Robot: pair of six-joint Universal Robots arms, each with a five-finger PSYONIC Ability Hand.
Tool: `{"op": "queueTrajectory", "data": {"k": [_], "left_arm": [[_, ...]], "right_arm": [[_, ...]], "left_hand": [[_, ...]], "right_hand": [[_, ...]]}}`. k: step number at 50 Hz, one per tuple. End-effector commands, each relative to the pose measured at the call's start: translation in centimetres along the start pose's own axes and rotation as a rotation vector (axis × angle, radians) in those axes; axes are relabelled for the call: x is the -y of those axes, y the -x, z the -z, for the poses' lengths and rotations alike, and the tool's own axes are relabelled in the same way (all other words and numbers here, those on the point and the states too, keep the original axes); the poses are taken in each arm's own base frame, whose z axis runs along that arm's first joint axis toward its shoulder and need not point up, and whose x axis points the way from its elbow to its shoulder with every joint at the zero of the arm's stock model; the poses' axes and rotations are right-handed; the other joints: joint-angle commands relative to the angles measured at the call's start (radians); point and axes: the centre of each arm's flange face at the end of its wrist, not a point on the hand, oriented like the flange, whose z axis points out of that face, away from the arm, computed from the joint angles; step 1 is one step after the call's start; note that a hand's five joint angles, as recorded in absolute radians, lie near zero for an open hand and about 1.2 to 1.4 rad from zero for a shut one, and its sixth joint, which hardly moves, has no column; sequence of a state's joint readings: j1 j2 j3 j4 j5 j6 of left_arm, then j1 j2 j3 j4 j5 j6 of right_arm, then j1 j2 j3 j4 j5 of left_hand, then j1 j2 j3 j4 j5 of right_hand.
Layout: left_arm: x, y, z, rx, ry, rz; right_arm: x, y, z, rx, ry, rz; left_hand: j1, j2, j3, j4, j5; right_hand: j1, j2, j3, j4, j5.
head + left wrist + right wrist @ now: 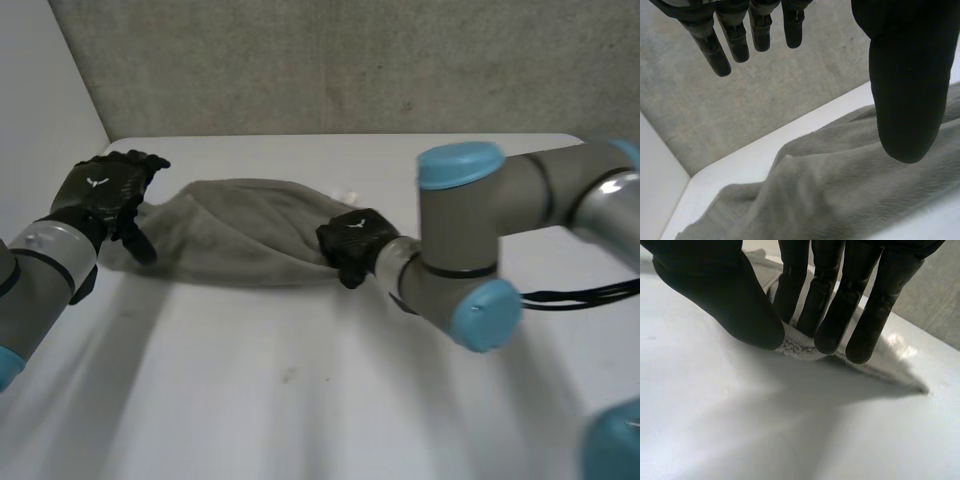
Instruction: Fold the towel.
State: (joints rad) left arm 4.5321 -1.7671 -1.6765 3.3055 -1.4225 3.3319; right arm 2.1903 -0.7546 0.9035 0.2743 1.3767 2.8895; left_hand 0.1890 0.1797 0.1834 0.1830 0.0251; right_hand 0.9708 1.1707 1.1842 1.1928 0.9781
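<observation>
I see the grey towel [240,235] lying bunched on the white table [300,390], stretched between my two hands. My right hand [350,243] is at the towel's end nearer my right arm. Its wrist camera shows the thumb [735,305] and fingers [832,315] drawn together on a thick fold of the towel's edge, pinching it a little above the tabletop. My left hand [100,190] sits at the towel's opposite end, over the corner. There the fingers [735,40] hang straight and slightly apart, well clear of the thumb [905,95], the hand open above the towel's ridges. I cannot tell whether the thumb tip touches the cloth
</observation>
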Motion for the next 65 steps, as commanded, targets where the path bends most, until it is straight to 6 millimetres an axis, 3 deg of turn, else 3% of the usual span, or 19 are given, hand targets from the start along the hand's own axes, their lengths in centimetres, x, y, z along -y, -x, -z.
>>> {"op": "queueTrajectory", "data": {"k": [1,9,20,35,39,41,45,50,52,53,55,56,57,58,60,61,63,64,65], "left_arm": [[-0.2,-0.5,-0.9,-0.067,-0.007,-0.005],[-2.4,-2.6,-1.1,-0.197,0.055,-0.07],[-5.9,-8.6,0.0,-0.4,0.16,-0.21],[-8.5,-13.0,-2.5,-0.56,0.125,-0.329],[-8.9,-13.2,-2.9,-0.565,0.121,-0.354],[-8.9,-13.3,-3.0,-0.561,0.115,-0.366],[-8.1,-13.2,-3.2,-0.546,0.086,-0.372],[-4.2,-12.3,-4.4,-0.426,-0.084,-0.389],[-0.7,-12.0,-4.7,-0.348,-0.241,-0.396],[-0.7,-12.0,-4.7,-0.347,-0.241,-0.396],[3.9,-11.7,-4.4,-0.281,-0.431,-0.397],[3.9,-11.7,-4.4,-0.28,-0.431,-0.397],[6.7,-11.1,-4.3,-0.236,-0.54,-0.387],[6.7,-11.1,-4.3,-0.236,-0.541,-0.387],[12.4,-9.4,-4.3,-0.136,-0.75,-0.343],[12.4,-9.4,-4.3,-0.135,-0.751,-0.343],[16.2,-7.6,-4.4,-0.035,-0.897,-0.279],[16.3,-7.6,-4.4,-0.035,-0.898,-0.279],[17.8,-6.9,-4.2,0.014,-0.966,-0.237]], "right_arm": [[-1.0,0.6,8.7,0.043,0.075,0.189],[-3.1,2.6,14.9,0.087,0.127,0.241],[-4.9,3.5,19.0,0.104,0.134,0.244],[-4.9,3.2,20.3,0.058,0.108,0.246],[-4.9,2.7,20.1,0.039,0.1,0.249],[-4.6,1.9,19.6,0.005,0.072,0.254],[-4.2,0.9,18.9,-0.033,0.048,0.259],[-2.4,-1.0,16.7,-0.099,-0.03,0.285],[-0.6,-3.0,14.6,-0.172,-0.084,0.297],[-0.6,-3.0,14.6,-0.172,-0.084,0.297],[1.8,-5.0,12.8,-0.26,-0.145,0.309],[1.8,-5.0,12.8,-0.26,-0.145,0.31],[3.5,-6.3,11.8,-0.317,-0.194,0.304],[3.5,-6.3,11.8,-0.318,-0.195,0.304],[8.1,-9.4,9.9,-0.447,-0.354,0.277],[8.1,-9.4,9.9,-0.448,-0.355,0.277],[13.2,-12.4,9.5,-0.604,-0.59,0.238],[13.3,-12.4,9.5,-0.605,-0.592,0.237],[15.5,-13.5,10.1,-0.682,-0.729,0.212]], "left_hand": [[0.054,0.063,0.059,0.06,0.043],[0.101,0.11,0.106,0.107,0.09],[0.177,0.186,0.183,0.183,0.167],[0.329,0.339,0.335,0.335,0.319],[0.635,0.644,0.641,0.641,0.625],[1.114,1.124,1.12,1.12,1.104],[1.207,1.217,1.213,1.213,1.197],[1.207,1.217,1.213,1.213,1.197],[1.207,1.217,1.213,1.213,1.197],[1.207,1.217,1.213,1.213,1.197],[1.207,1.217,1.213,1.213,1.197],[1.207,1.217,1.213,1.213,1.197],[1.207,1.217,1.213,1.213,1.197],[1.207,1.217,1.213,1.213,1.197],[1.207,1.217,1.213,1.213,1.197],[1.207,1.217,1.213,1.213,1.197],[1.207,1.217,1.213,1.213,1.197],[1.207,1.217,1.213,1.213,1.197],[1.207,1.217,1.213,1.213,1.197]], "right_hand": [[0.425,0.226,0.212,0.203,0.244],[0.425,0.226,0.212,0.203,0.244],[0.425,0.226,0.212,0.203,0.244],[0.425,0.226,0.212,0.203,0.244],[0.425,0.226,0.212,0.203,0.244],[0.425,0.226,0.212,0.203,0.244],[0.425,0.226,0.212,0.203,0.244],[0.425,0.226,0.212,0.203,0.244],[0.425,0.226,0.212,0.203,0.244],[0.425,0.226,0.212,0.203,0.244],[0.425,0.226,0.212,0.203,0.244],[0.425,0.226,0.212,0.203,0.244],[0.425,0.226,0.212,0.203,0.244],[0.425,0.226,0.212,0.203,0.244],[0.425,0.226,0.212,0.203,0.244],[0.425,0.226,0.212,0.203,0.244],[0.425,0.226,0.212,0.203,0.244],[0.425,0.226,0.212,0.203,0.244],[0.425,0.226,0.212,0.203,0.244]]}}
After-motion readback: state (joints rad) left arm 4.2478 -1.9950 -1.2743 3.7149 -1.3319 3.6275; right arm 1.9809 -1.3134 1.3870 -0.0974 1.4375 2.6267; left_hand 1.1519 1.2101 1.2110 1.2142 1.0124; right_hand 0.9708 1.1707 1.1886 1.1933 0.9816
